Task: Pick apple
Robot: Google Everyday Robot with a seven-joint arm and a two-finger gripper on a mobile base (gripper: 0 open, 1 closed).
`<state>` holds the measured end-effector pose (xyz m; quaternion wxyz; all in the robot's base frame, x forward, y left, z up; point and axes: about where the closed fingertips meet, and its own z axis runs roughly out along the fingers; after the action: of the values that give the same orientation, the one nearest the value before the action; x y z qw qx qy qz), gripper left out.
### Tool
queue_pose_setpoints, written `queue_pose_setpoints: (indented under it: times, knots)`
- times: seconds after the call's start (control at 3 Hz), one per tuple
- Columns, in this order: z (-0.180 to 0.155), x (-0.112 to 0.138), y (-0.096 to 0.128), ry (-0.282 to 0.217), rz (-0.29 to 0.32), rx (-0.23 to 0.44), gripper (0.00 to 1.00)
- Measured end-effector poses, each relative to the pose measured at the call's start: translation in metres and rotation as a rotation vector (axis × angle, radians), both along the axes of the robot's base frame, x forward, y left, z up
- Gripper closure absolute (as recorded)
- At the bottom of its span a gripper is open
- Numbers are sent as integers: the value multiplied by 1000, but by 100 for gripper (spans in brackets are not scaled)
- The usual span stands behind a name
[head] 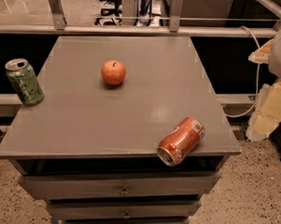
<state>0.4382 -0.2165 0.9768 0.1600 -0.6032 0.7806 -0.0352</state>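
Note:
The apple [113, 72] is small, round and orange-red with a short dark stem in its top dimple. It sits upright on the grey cabinet top [131, 109], left of the middle and towards the back. Nothing touches it. My open right gripper is partly in view. A white and cream shape [275, 68] at the right edge, off the side of the cabinet, is part of it; its fingers show there.
A green can [24, 81] stands at the cabinet's left edge. An orange-red soda can [181, 141] lies on its side at the front right edge, its mouth over the edge. Drawers [123, 190] face me below. A rail and glass wall run behind.

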Motion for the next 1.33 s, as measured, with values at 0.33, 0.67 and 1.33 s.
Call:
queue_pose_setpoints:
  times: [0.33, 0.67, 1.33]
  knots:
    - [0, 0, 0, 0, 0, 0, 0]
    - [-15, 10, 23, 12, 40, 85, 0]
    - [-37, 76, 136, -51, 145, 363, 0]
